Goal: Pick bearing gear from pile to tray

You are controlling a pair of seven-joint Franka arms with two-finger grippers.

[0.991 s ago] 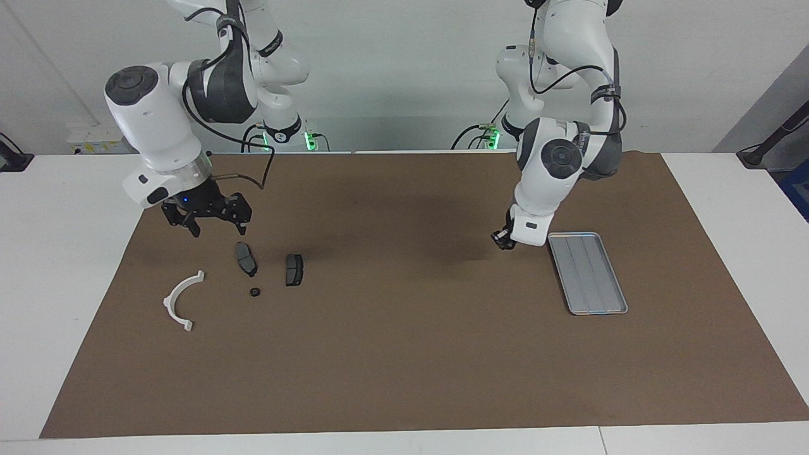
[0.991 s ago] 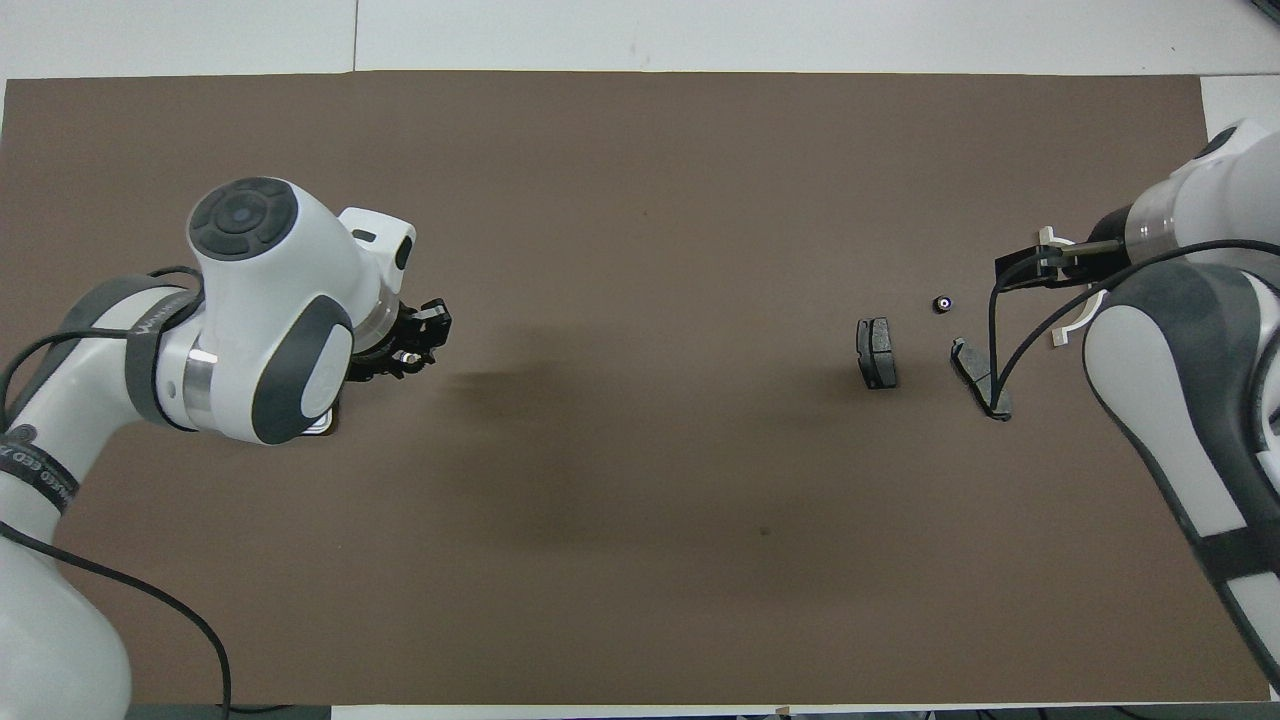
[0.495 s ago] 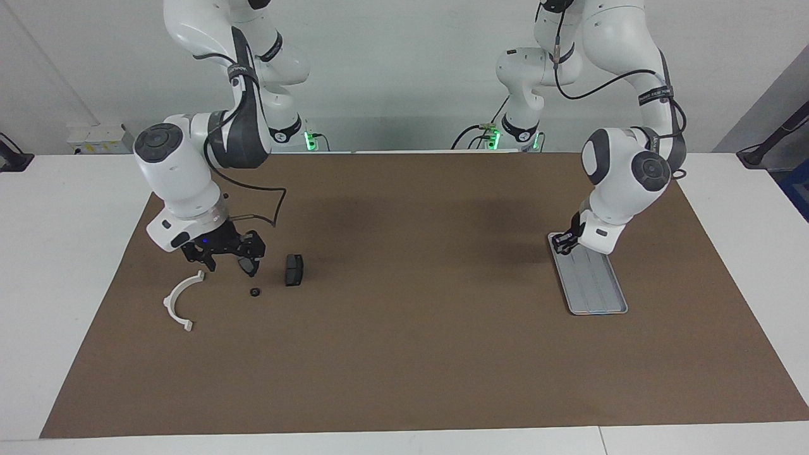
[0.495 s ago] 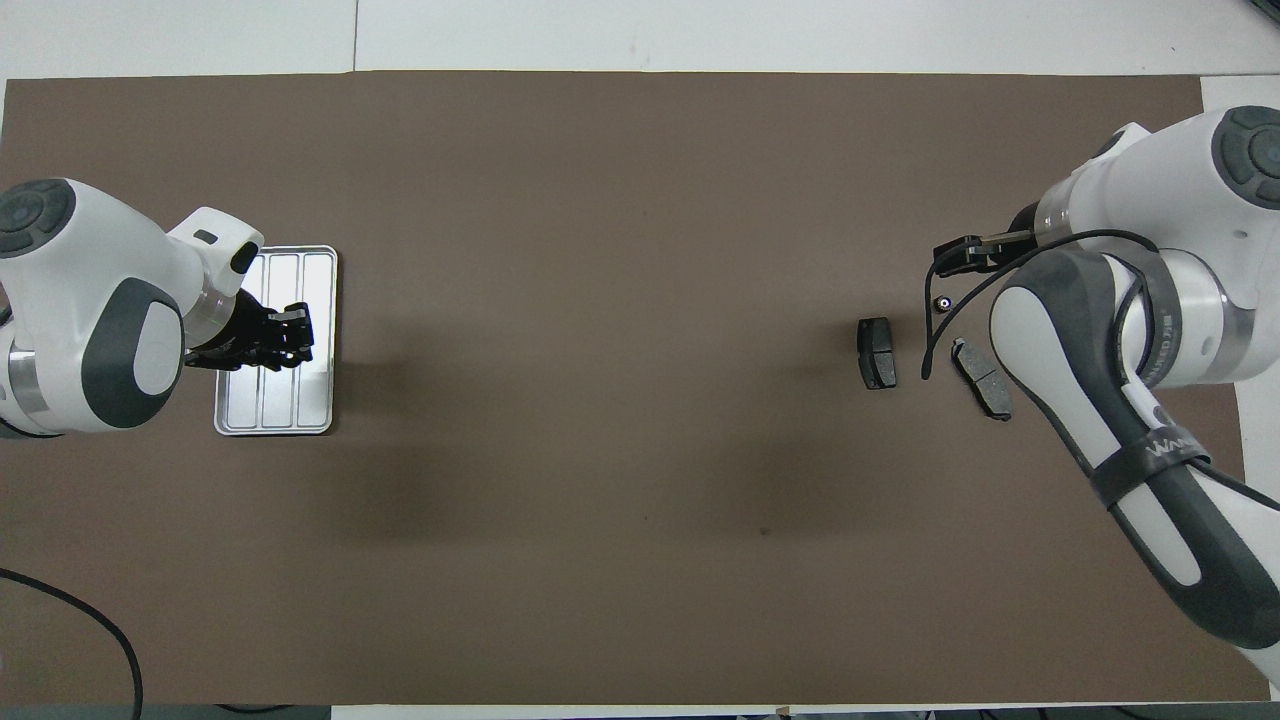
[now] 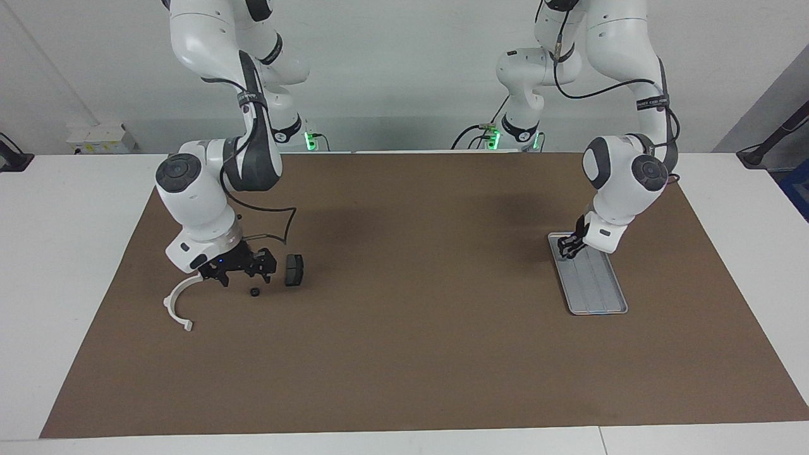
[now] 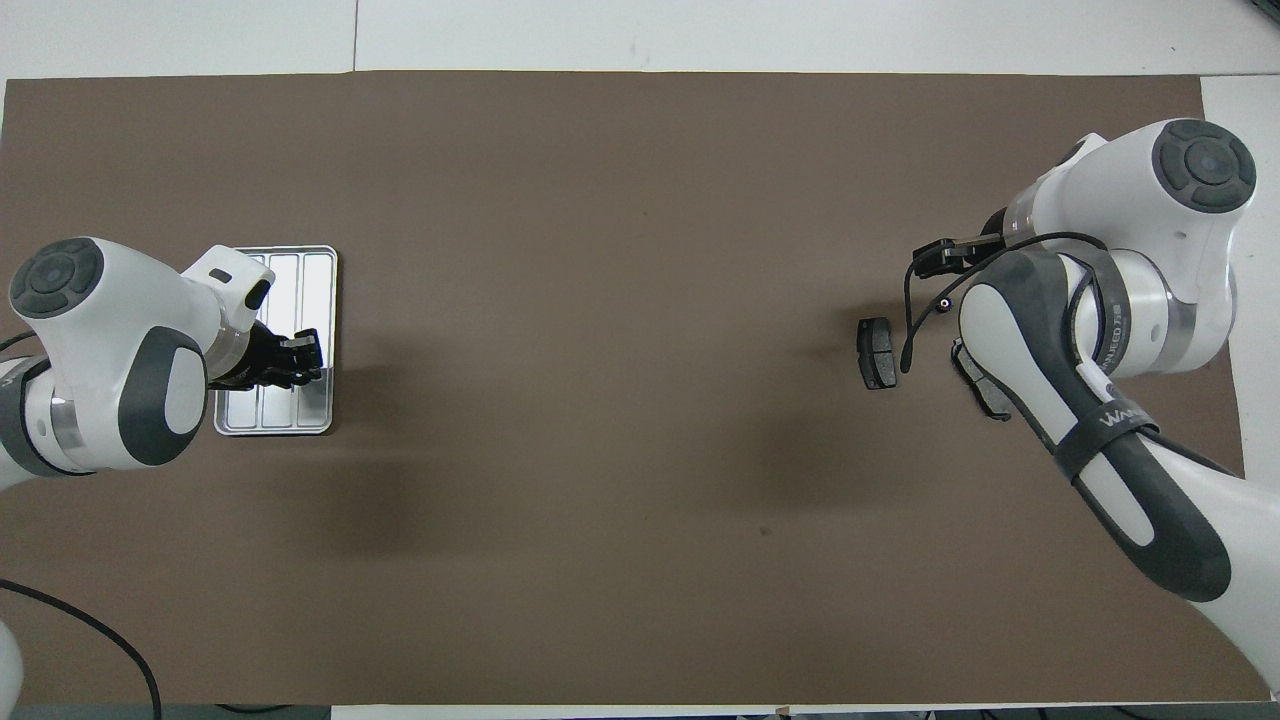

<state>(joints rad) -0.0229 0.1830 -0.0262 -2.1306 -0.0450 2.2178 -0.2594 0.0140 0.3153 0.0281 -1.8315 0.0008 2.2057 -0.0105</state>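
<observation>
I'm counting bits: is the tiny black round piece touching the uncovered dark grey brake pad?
Apart. The facing view shows bare brown mat between the black round piece and that brake pad.

Both arms were glossy white with dark grey joint caps, black cables looping above each black pincer (image 5: 239,270).

Right gripper (image 5: 241,273) open, low over the small black gear (image 5: 255,292) beside a brake pad (image 5: 294,270); left gripper (image 5: 567,248) over the tray (image 5: 597,287)
</observation>
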